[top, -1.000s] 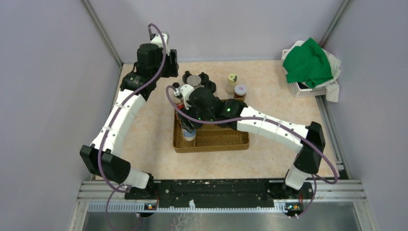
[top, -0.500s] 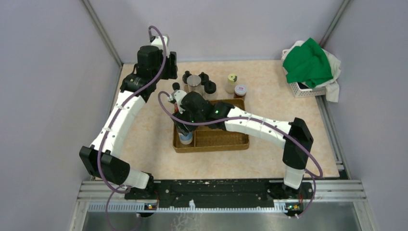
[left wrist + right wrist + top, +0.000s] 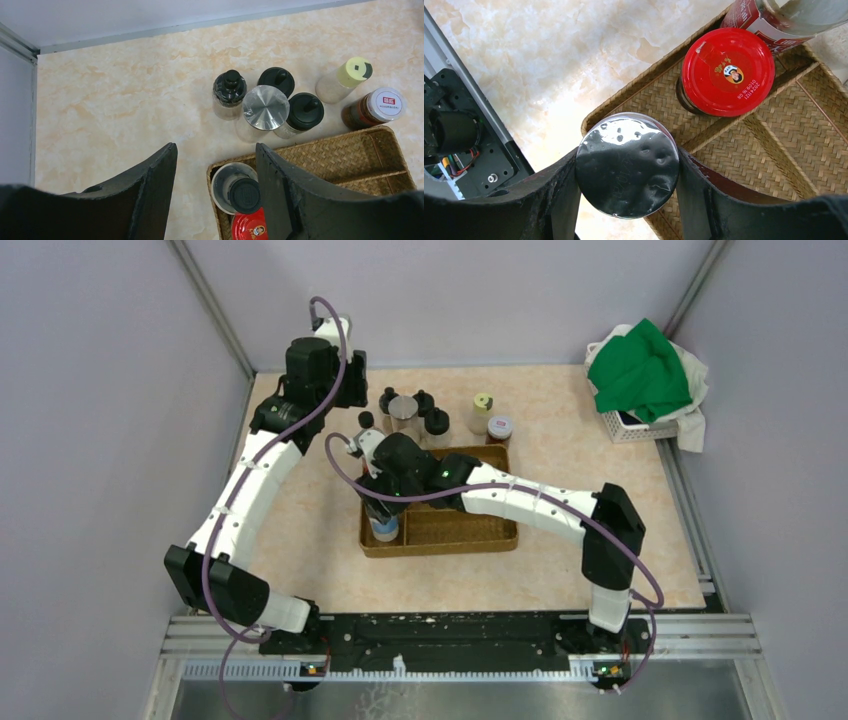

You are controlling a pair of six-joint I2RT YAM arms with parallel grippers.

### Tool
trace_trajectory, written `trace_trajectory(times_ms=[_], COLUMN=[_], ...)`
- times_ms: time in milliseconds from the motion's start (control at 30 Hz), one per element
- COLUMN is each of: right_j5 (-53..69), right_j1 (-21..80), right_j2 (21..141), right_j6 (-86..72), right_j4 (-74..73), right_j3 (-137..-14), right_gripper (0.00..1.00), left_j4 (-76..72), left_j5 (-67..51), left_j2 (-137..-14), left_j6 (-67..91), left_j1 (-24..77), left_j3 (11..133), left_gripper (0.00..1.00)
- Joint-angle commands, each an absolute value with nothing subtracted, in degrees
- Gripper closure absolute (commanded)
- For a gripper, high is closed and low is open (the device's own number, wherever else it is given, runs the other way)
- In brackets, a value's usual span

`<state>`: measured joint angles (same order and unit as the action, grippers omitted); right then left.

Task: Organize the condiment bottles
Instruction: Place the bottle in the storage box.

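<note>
Condiment bottles (image 3: 405, 412) are divided between woven tray (image 3: 774, 150) and worktop (image 3: 125, 100). At the tray's near-left corner a silver-lidded jar (image 3: 624, 160) is pinched by the right pincer (image 3: 626, 175); a red-lidded jar (image 3: 727, 71) and a red-labelled bottle (image 3: 769, 20) are stood behind it. Beyond, black-capped shakers (image 3: 229, 90), a silver-lidded shaker (image 3: 265, 107), a yellow-green-lidded jar (image 3: 350, 75) and a white-lidded jar (image 3: 382, 103) are clustered, the left pincer (image 3: 216, 150) held spread above.

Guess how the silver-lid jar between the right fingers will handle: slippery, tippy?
Probably slippery: the silver-lid jar has a smooth, shiny lid, and the right gripper pinches only its round rim. Likely rigid but breakable if glass, so set it down gently. It may tip less once the tray walls flank it.
</note>
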<state>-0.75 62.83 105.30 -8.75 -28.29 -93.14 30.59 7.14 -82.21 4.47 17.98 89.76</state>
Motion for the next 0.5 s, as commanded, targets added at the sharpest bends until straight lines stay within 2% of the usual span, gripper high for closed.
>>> trace_trajectory(times_ms=[0,133,200,300,467], right_j5=[-0.9,-1.9,-2.2,-2.9,-3.1], right_j1=[63.4,63.4,63.4,63.4,63.4], right_j2=[105.5,106.1,106.4,106.9,106.7], right_j6=[-8.3,-7.8,-7.4,-7.1,-6.9], right_j4=[-23.7,-23.4,-23.2,-23.4,-23.5], right_j3=[-96.9,-96.8,-96.8,-97.2,-97.5], right_gripper=[0.58,0.57,0.51,0.35,0.3], left_j4=[29.0,28.9,28.8,28.8,28.9], left_j5=[7.6,7.6,7.6,7.7,7.8], left_j2=[-80.1,-79.9,-80.0,-80.0,-79.9], left_j6=[3.8,3.9,3.8,3.8,3.9], left_j1=[17.9,17.9,17.9,17.9,17.9], left_j3=[89.1,89.0,88.9,88.9,88.7], left_gripper=[0.35,0.35,0.35,0.35,0.35])
